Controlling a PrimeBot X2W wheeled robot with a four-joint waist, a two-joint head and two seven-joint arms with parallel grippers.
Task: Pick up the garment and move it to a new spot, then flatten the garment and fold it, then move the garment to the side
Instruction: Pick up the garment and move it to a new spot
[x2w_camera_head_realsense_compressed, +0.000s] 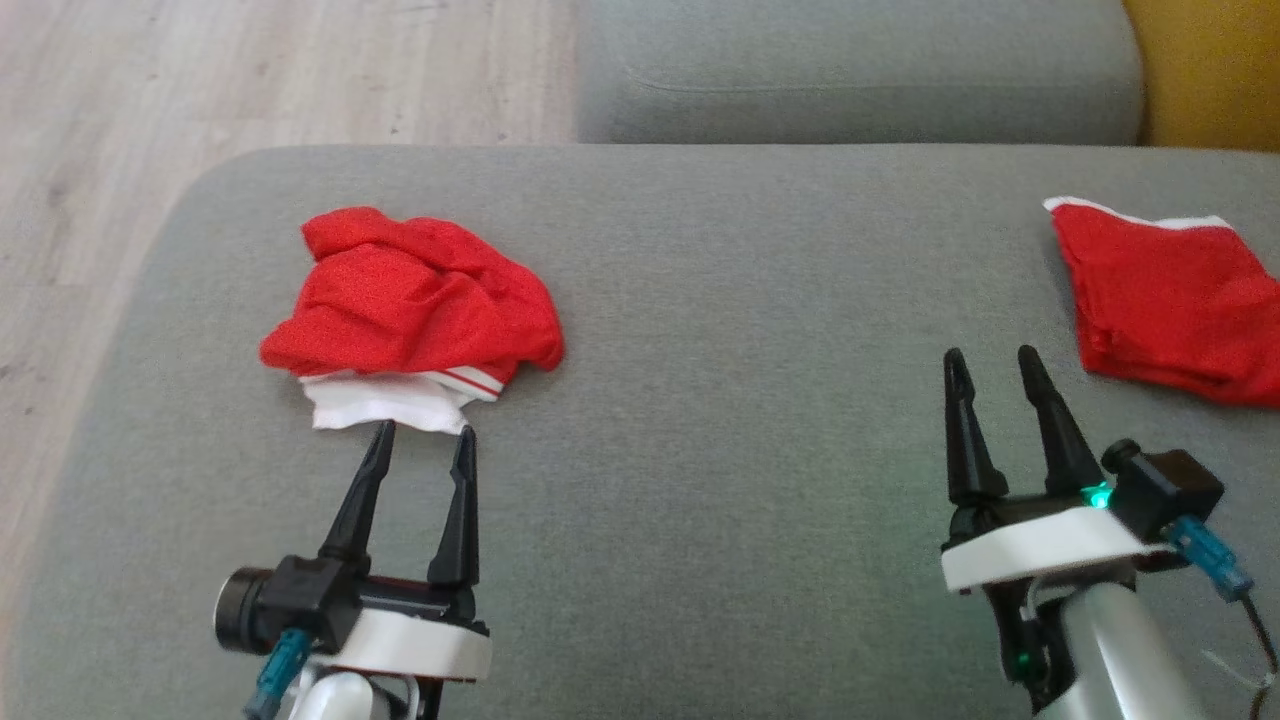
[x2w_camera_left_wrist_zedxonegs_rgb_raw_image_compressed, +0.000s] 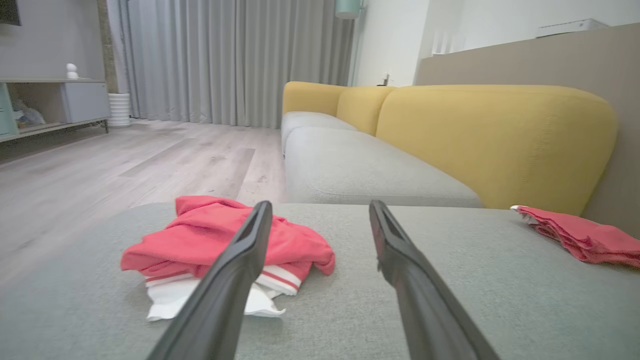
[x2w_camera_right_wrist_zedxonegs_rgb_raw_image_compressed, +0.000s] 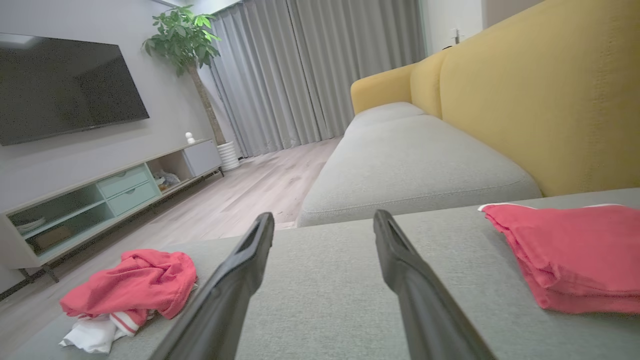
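You see a red garment (x2w_camera_head_realsense_compressed: 410, 300) near the left edge of the grey seat (x2w_camera_head_realsense_compressed: 700, 450). It has a white part and a band with red and white stripes. By the right edge lies a second red cloth (x2w_camera_head_realsense_compressed: 1170, 300) with a thin white rim. The left gripper (x2w_camera_head_realsense_compressed: 426, 430) and the right gripper (x2w_camera_head_realsense_compressed: 992, 353) have black fingers on white bases, with blue plugs. The right one shows a small green light. The floor (x2w_camera_head_realsense_compressed: 250, 70) is pale wood with streaks. The sofa back (x2w_camera_left_wrist_zedxonegs_rgb_raw_image_compressed: 495, 140) is yellow and the curtains (x2w_camera_left_wrist_zedxonegs_rgb_raw_image_compressed: 225, 60) are grey.
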